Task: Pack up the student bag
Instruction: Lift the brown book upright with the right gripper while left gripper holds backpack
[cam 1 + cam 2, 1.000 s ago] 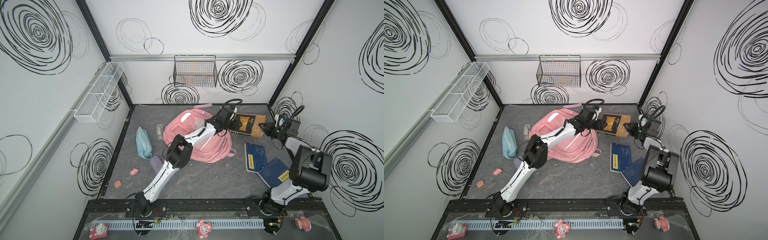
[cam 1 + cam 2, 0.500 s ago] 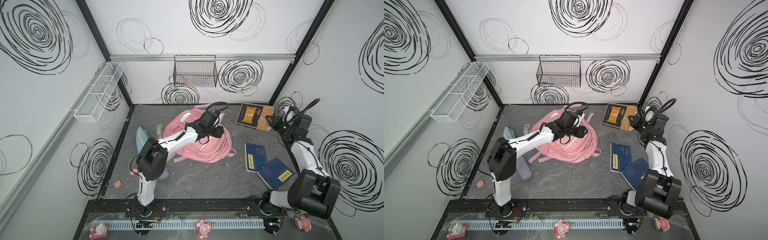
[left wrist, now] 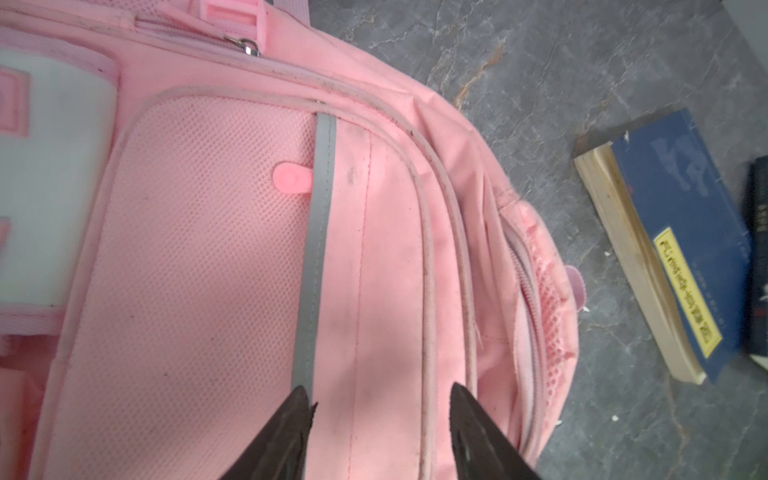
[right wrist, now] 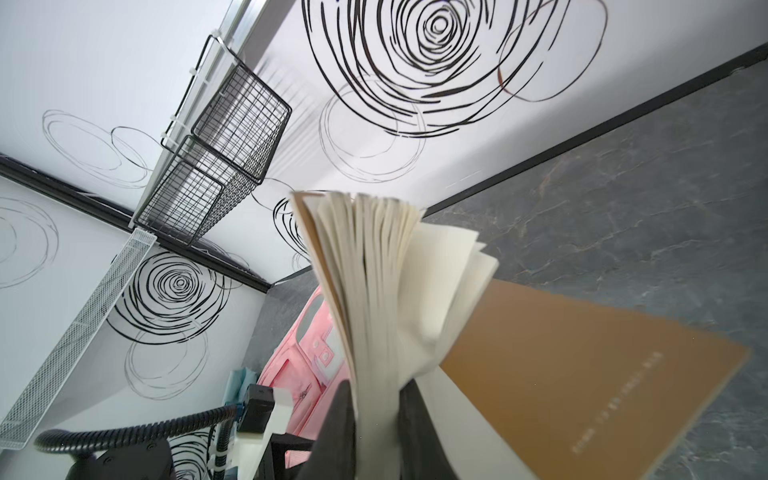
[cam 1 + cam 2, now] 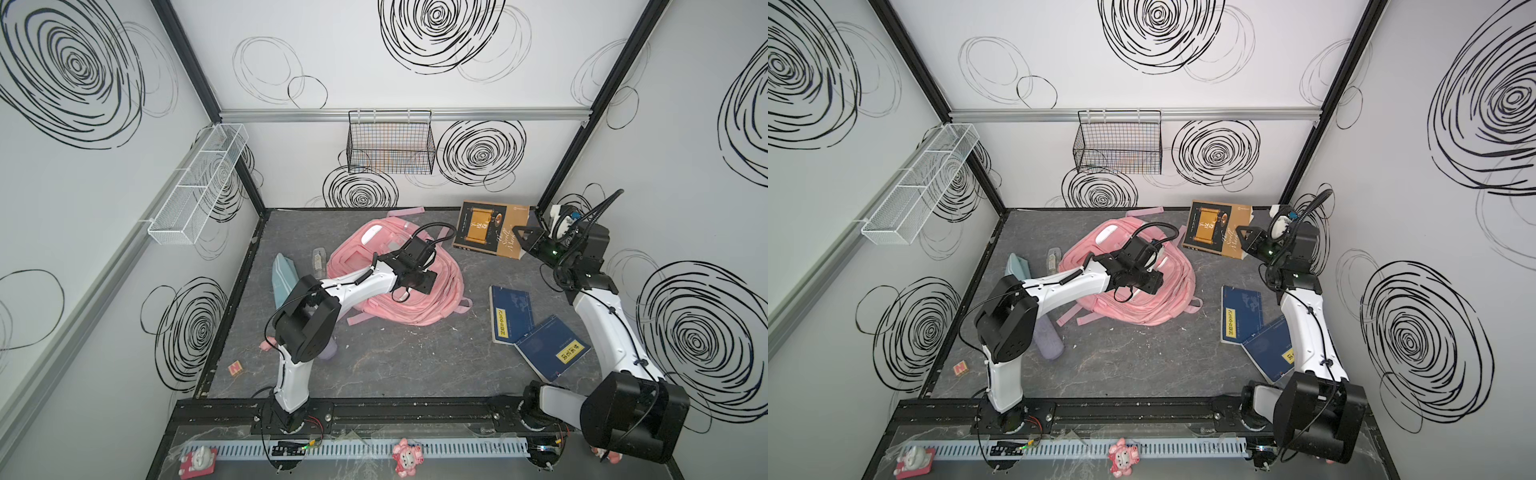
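I see the student bag [image 5: 444,291] lying flat on the grey floor [image 5: 395,365] just below the middle of both top views. Its front pockets face up, and one strap trails out at its lower left. My left gripper [image 3: 378,388] hangs over the bag's front panel with its jaws spread and nothing between them. In the left wrist view one fingertip [image 3: 286,428] sits at the end of the grey stripe [image 3: 318,232], and the other is by the piped pocket seams. I cannot tell whether the tips touch the fabric.

My right gripper [image 4: 376,386] is in the upper right of both top views, clamped on a brown book [image 5: 490,228]. The right wrist view shows it pinching a wad of pages while the rest fan out. The brown cover [image 4: 582,374] hangs loose to one side. The book is held up and tilted, up and to the right of the bag in the frame.

A blue book [image 5: 511,313] lies on the floor at centre right, near the bag's right edge but apart from it. A second blue book [image 5: 552,353] lies at its lower right corner. A teal pouch [image 5: 282,278] lies left of the bag, partly behind my left arm. A black wire basket [image 5: 390,145] hangs on the back wall.
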